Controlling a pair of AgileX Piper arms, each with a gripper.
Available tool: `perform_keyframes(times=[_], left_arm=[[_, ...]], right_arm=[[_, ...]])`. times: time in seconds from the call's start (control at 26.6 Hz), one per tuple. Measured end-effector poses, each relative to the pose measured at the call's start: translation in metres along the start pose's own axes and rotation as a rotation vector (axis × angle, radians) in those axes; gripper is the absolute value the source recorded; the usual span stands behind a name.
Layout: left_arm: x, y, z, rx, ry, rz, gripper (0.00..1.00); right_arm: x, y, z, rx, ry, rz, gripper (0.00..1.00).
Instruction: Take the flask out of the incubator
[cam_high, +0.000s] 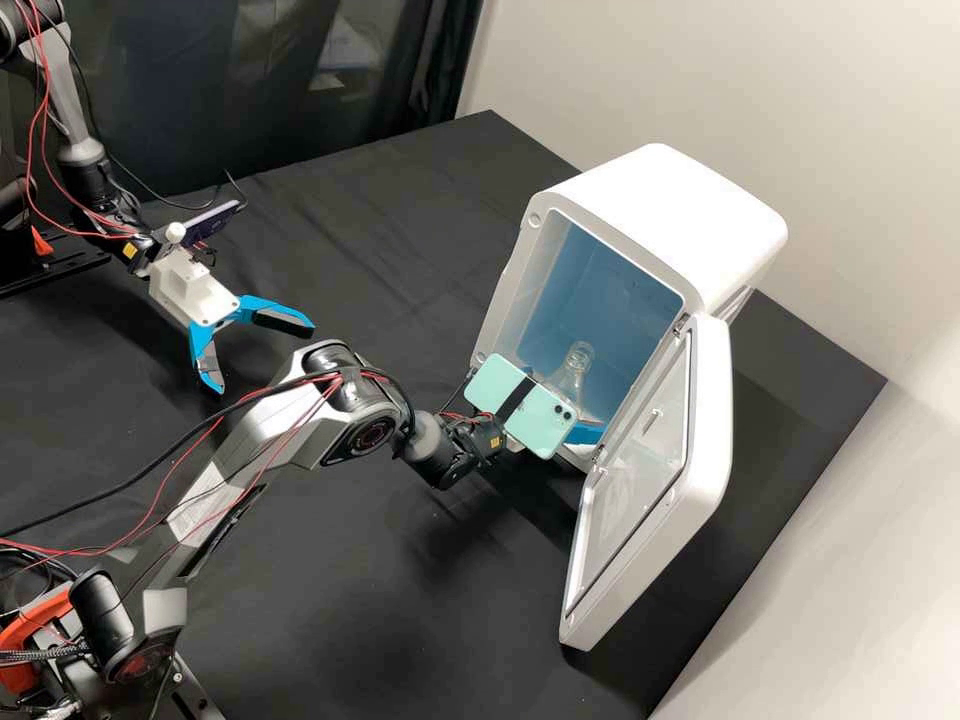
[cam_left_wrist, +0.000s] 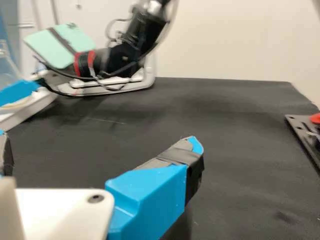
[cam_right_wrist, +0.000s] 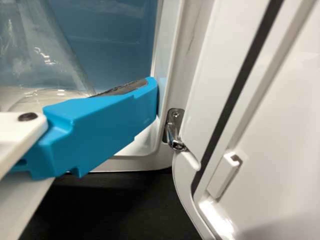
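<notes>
Well to the left of the incubator (cam_high: 680, 210), the left arm is hanging over the black bench (cam_high: 400, 230). The left gripper (cam_high: 262, 357) is spreading its two blue fingers (cam_high: 275, 318) wide and is holding nothing. It is staying well apart from the incubator's open front. In the left wrist view one of these fingers (cam_left_wrist: 165, 180) is hovering above the bare cloth, with the incubator's base lying far ahead of it.

Nearer the incubator, the right arm is stretching low across the bench towards the opening. It is carrying a mint-green phone (cam_high: 520, 405) strapped flat on its wrist, just in front of the incubator's lower lip.

The right gripper (cam_high: 588, 432) is reaching inside the incubator at its floor. It is wide open, though the phone is covering it from above.

The clear glass flask (cam_high: 578, 362) is standing upright on the incubator's floor, against the blue inner walls. In the right wrist view the flask (cam_right_wrist: 40, 55) is sitting just beside the gripper's blue part. A metal hinge (cam_right_wrist: 174, 132) is showing at the incubator's frame.

On the incubator's right side, the white door (cam_high: 660, 470) is hanging fully open. Its inner panel is facing the arms.
</notes>
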Motion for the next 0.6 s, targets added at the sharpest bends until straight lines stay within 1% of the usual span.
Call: perform_keyframes(times=[0.04, 0.08, 0.19, 0.23, 0.38, 0.45, 0.49, 0.6], left_arm=[[0.003, 0.0026, -0.005, 0.001, 0.015, 0.007, 1.00], [0.008, 0.0063, -0.013, 0.001, 0.039, 0.017, 1.00], [0.016, 0.0147, -0.034, 0.003, 0.106, 0.024, 1.00], [0.017, 0.0185, -0.040, 0.003, 0.126, 0.038, 1.00], [0.016, 0.0268, -0.054, 0.002, 0.172, 0.069, 1.00], [0.015, 0.0293, -0.060, 0.001, 0.189, 0.078, 1.00], [0.013, 0.0319, -0.061, 0.003, 0.197, 0.087, 1.00], [0.012, 0.0358, -0.063, 0.007, 0.204, 0.100, 1.00]], right_arm=[[0.000, 0.000, 0.000, 0.000, 0.000, 0.000, 1.00], [0.000, 0.000, 0.000, 0.000, 0.000, 0.000, 1.00], [0.000, 0.000, 0.000, 0.000, 0.000, 0.000, 1.00], [0.000, 0.000, 0.000, -0.002, 0.001, -0.001, 1.00], [0.000, 0.000, 0.000, -0.002, 0.001, -0.001, 1.00], [0.000, 0.000, 0.000, -0.002, 0.001, -0.001, 1.00], [0.000, 0.000, 0.000, -0.006, 0.003, -0.003, 1.00], [0.001, 0.001, 0.000, -0.006, 0.006, 0.001, 1.00]])
